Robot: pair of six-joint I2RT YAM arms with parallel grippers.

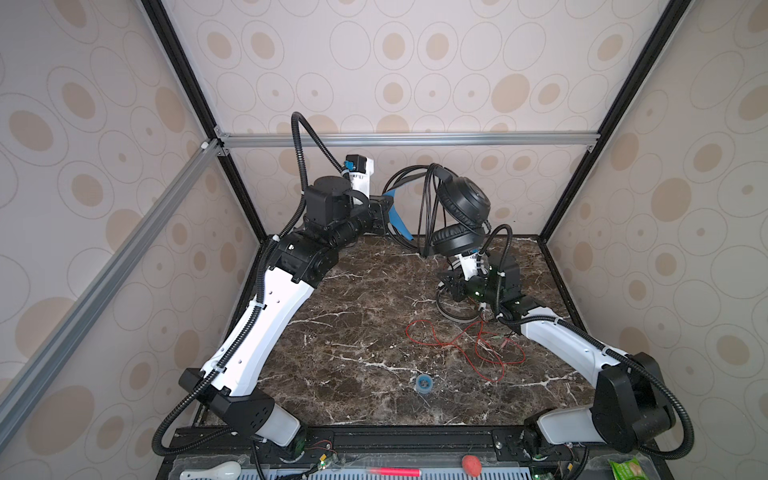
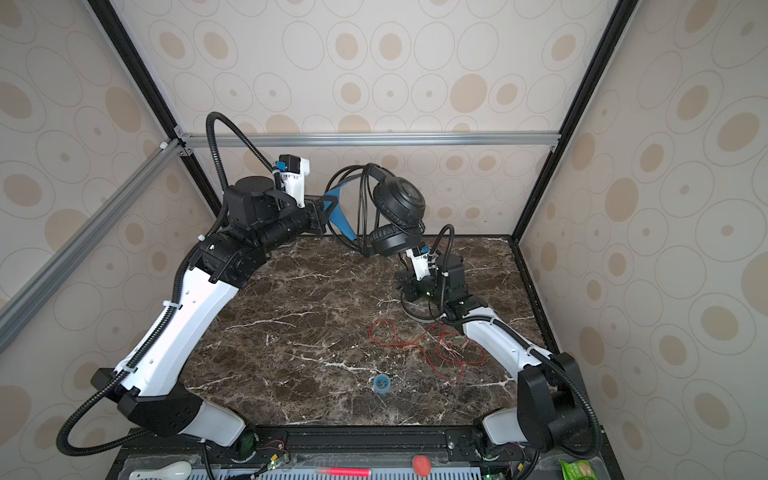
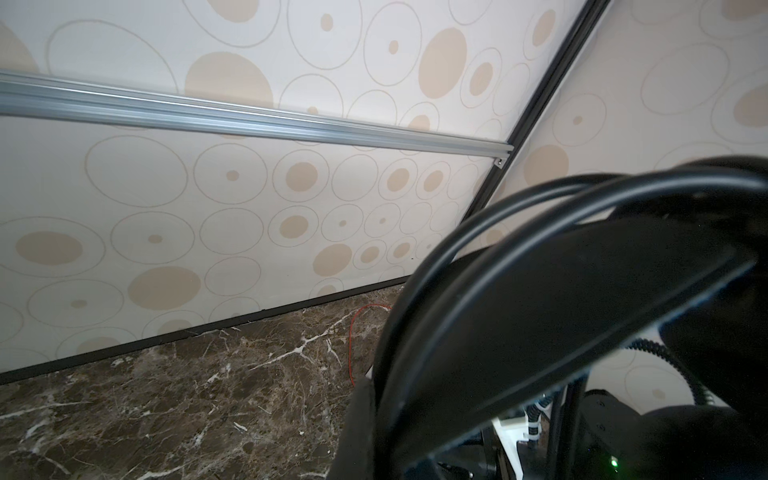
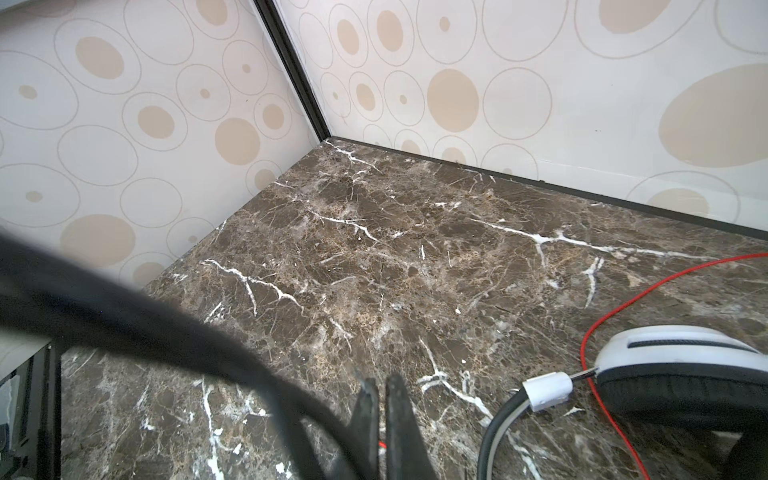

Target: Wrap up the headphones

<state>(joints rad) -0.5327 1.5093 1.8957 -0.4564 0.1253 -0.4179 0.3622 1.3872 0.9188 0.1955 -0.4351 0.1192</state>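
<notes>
The black headphones (image 1: 463, 203) are held aloft near the back wall (image 1: 415, 83) by the left gripper (image 1: 384, 208), clamped on their headband (image 1: 395, 216), while their cable is pinched by the closed right gripper (image 4: 381, 380) beside the white headphones (image 4: 681, 365) on the table (image 1: 353, 332).

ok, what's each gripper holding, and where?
Left gripper clamps the black headphones by the headband. Right gripper is shut, seemingly pinching the black headphones' cable.
</notes>
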